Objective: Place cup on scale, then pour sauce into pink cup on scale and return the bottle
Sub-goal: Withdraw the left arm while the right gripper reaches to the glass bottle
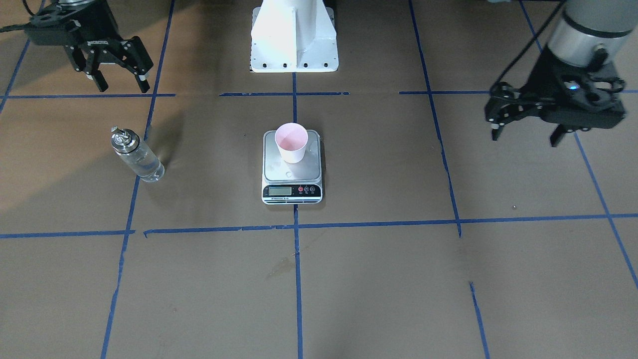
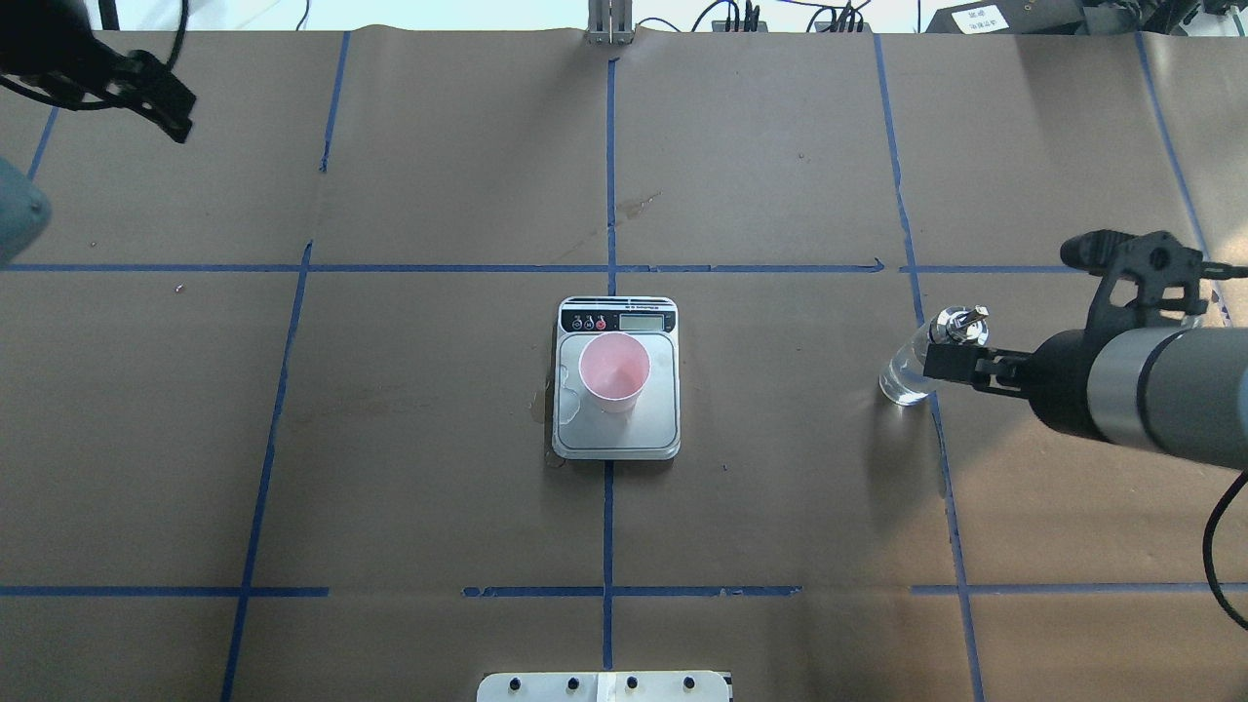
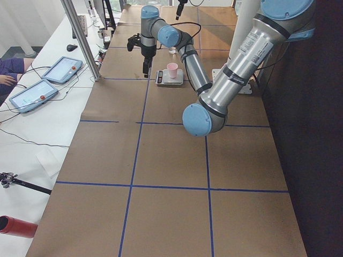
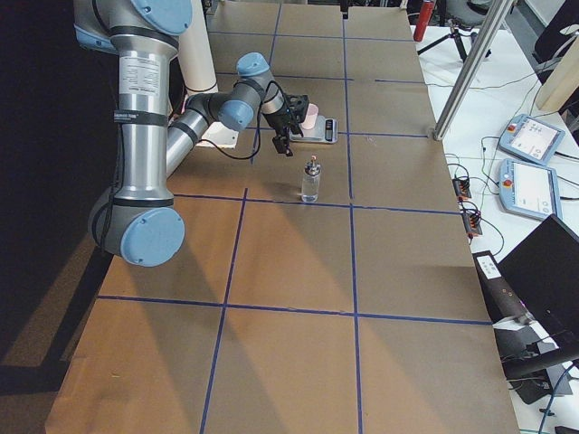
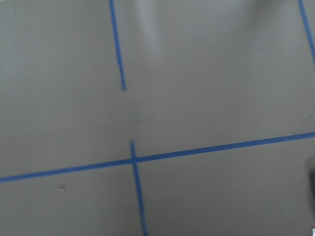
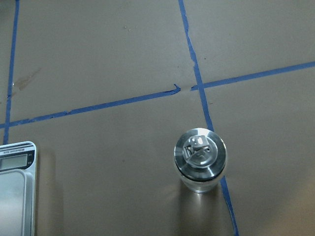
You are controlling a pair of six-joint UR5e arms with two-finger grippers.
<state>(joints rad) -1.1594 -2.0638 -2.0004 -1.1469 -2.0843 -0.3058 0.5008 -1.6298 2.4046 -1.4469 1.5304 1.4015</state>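
Note:
The pale pink cup [image 1: 291, 142] stands upright on the silver scale [image 1: 291, 187] at the table's middle; both also show in the overhead view, cup [image 2: 614, 370] on scale [image 2: 616, 439]. The clear glass bottle [image 1: 137, 159] with its metal cap stands on the paper, on my right side, with clear sauce inside. The right wrist view looks down on the bottle's cap [image 6: 200, 152]. My right gripper [image 1: 122, 82] is open and empty, raised above and behind the bottle. My left gripper [image 1: 528, 134] is open and empty, far out on my left side.
The white robot base [image 1: 294, 40] is behind the scale. Blue tape lines cross the brown paper. A small wet outline lies on the scale's platform [image 2: 565, 382]. Tablets [image 3: 61, 69] and a metal post [image 3: 80, 37] stand past the table's far edge.

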